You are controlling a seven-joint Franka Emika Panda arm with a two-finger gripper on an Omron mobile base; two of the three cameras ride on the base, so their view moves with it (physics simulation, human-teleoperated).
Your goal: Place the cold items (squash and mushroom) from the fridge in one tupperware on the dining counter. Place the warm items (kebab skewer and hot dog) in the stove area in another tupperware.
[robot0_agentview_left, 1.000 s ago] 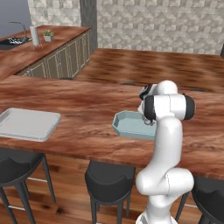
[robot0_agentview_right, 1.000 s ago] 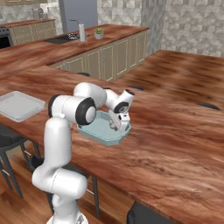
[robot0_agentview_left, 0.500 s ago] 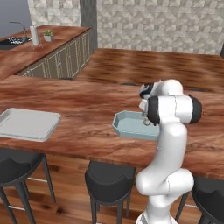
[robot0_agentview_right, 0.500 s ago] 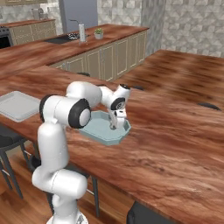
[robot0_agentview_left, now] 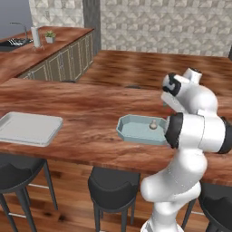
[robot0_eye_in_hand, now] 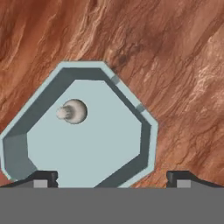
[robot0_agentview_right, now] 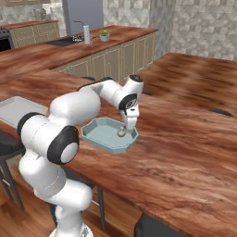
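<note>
On the wooden worktop in the left base view, a pale blue octagonal tupperware sits near the front edge, with a small mushroom lying inside it toward its right side; the white arm rises at the lower right and partly covers the container's right end. Further left on the same worktop lies a flat grey tray, well apart from the tupperware, and dark stools stand below the edge. From the right base view, the arm reaches across from the lower left and the end effector hangs over the tupperware, pointing downward well above the mushroom and off to its side, which rests on the container's floor near its far right wall; the tips do not touch it. A corner of the grey tray shows at the left. Looking down the hand view, the two dark fingertips stand far apart at the bottom with nothing between them, so the end effector is open and empty. The mushroom lies on its side on the floor of the tupperware, clear of the walls, cap toward the right.
</note>
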